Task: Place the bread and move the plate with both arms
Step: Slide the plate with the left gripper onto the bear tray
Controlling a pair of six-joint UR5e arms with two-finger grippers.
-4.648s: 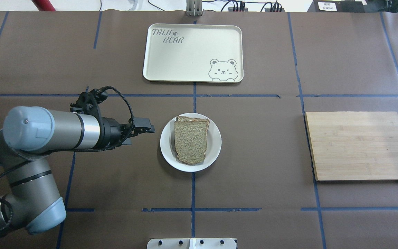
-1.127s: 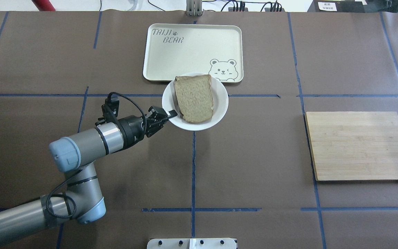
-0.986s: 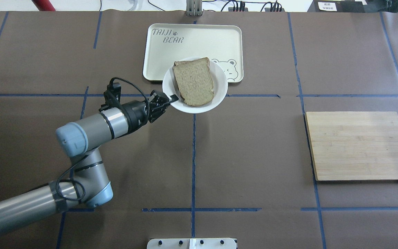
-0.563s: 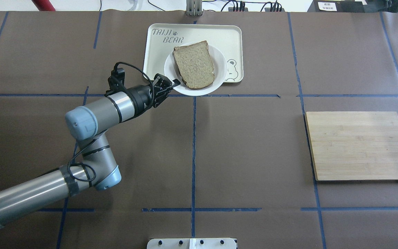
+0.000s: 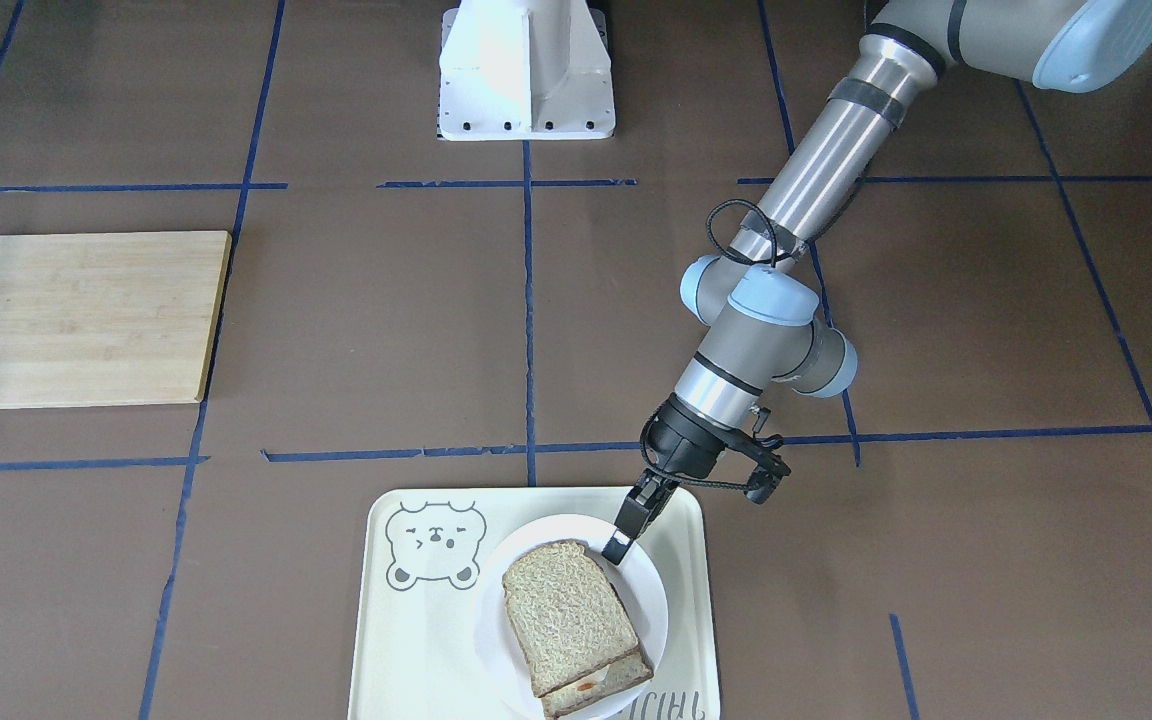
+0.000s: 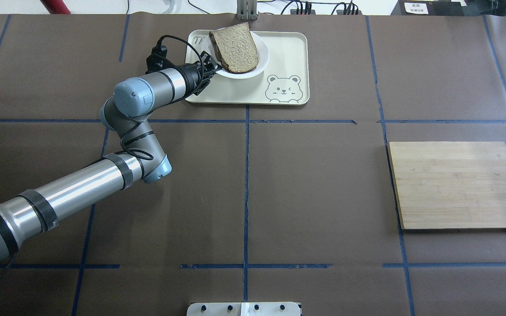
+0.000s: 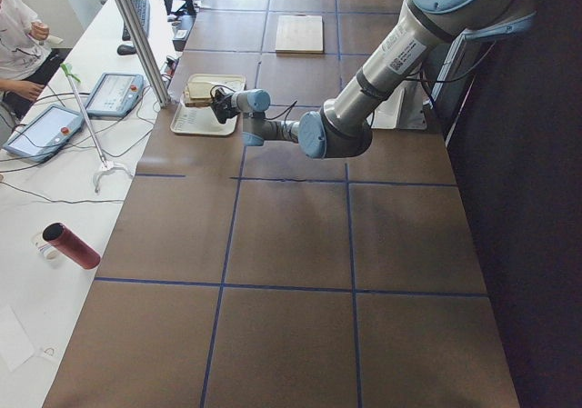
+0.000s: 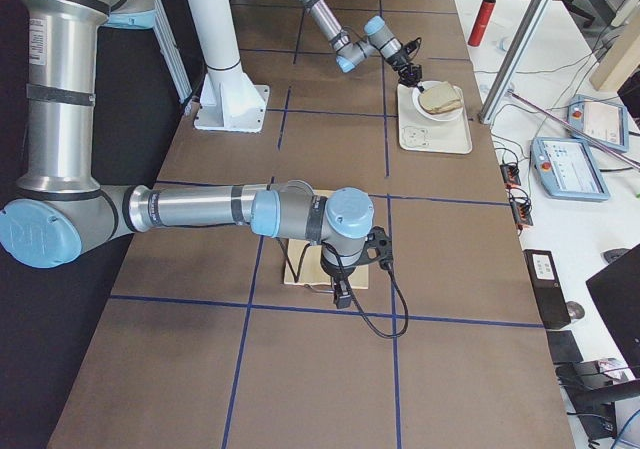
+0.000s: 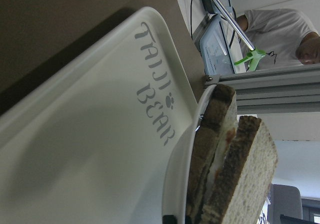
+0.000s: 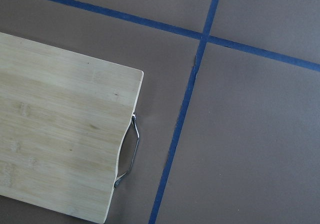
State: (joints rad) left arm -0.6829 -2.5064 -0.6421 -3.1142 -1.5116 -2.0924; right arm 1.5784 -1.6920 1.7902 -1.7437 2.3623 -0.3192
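My left gripper (image 6: 215, 66) is shut on the near-left rim of the small white plate (image 6: 262, 53) and holds it, tilted, just above the far left part of the tray. It also shows in the front view (image 5: 619, 545), gripping the plate (image 5: 548, 530). The light-brown bread (image 6: 234, 47) lies on the plate, on top of a darker slice with egg; the front view (image 5: 564, 605) and the left wrist view (image 9: 252, 174) show both layers. My right gripper (image 8: 340, 295) shows only in the exterior right view, and I cannot tell whether it is open or shut.
The cream bear tray (image 6: 283, 52) lies at the far middle of the table; it also shows in the front view (image 5: 416, 640). A wooden cutting board (image 6: 455, 184) with a metal handle lies on the right and shows in the right wrist view (image 10: 55, 134). The white pedestal base (image 5: 526, 70) stands on the robot's side.
My left arm has carried the plate with the bread away from me, from mid-table to over the tray's far left part. Earlier the plate stood mid-table, my gripper beside it.
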